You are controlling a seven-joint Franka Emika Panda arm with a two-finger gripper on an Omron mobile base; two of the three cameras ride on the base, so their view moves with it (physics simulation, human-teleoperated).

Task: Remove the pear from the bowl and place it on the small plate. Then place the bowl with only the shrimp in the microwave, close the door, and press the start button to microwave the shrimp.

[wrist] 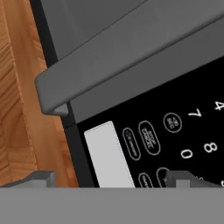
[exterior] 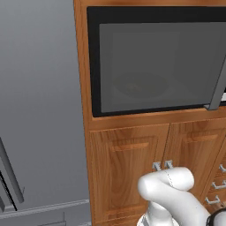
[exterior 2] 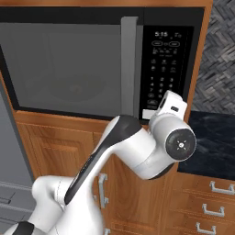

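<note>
The microwave (exterior 2: 105, 13) sits in wooden cabinetry with its door (exterior: 154, 66) shut. Its long grey handle (exterior 2: 129, 64) runs beside the black control strip (exterior 2: 167, 64). Through the dark window the bowl (exterior: 141, 86) shows faintly as a round shape; the shrimp cannot be made out in it. The pear and the small plate are out of view. My hand (exterior 2: 170, 106) is at the strip's lower end. My gripper (wrist: 113, 177) is open, close in front of the keypad, with nothing between its tips. A pale rectangular key (wrist: 107, 155) and oval keys (wrist: 148, 138) lie ahead; I cannot tell which is the start button.
A grey fridge (exterior: 39, 110) stands to the left of the microwave. Wooden cabinet doors (exterior: 128, 167) are below it. To the right are a dark counter (exterior 2: 213, 137), drawers (exterior 2: 215, 188) under it and a patterned wall (exterior 2: 220, 50).
</note>
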